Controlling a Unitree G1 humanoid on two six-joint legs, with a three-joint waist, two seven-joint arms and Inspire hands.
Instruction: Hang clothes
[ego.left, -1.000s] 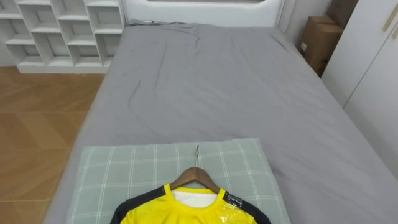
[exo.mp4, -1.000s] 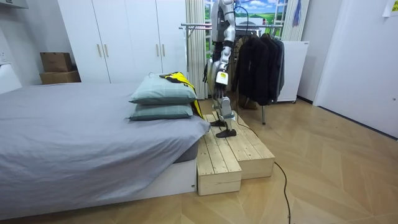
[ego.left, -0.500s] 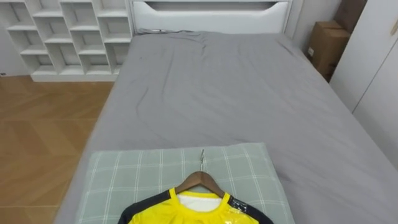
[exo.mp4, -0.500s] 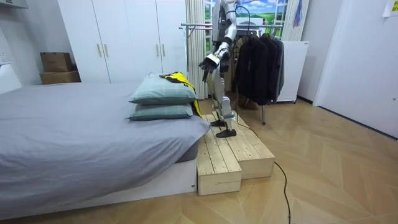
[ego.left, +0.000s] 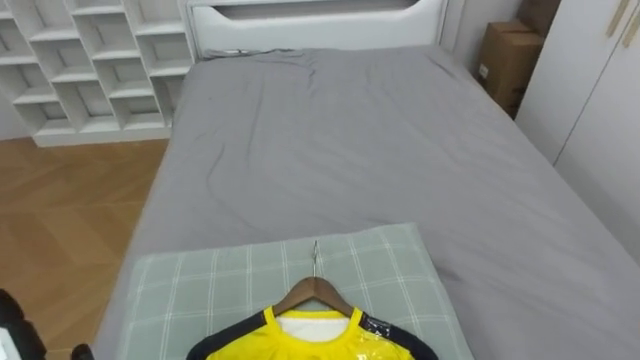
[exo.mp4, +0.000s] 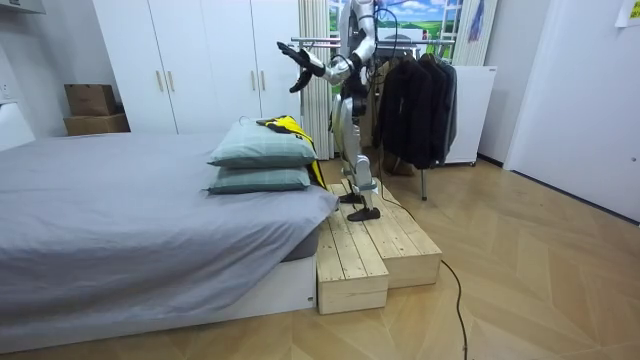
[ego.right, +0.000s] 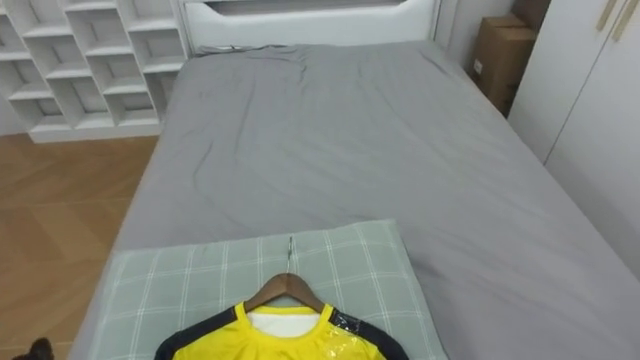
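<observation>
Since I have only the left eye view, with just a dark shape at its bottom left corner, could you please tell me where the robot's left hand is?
Observer: The left hand is held out forward, open and empty, high up, to the left of the yellow shirt on the pillows.
Operator: Thank you. Is there somewhere to hang it?
Observer: Yes, a clothes rack stands behind the robot, with dark garments on it.
Operator: And its footing?
Observer: It stands on a wooden platform at the pillow end of the bed.
</observation>
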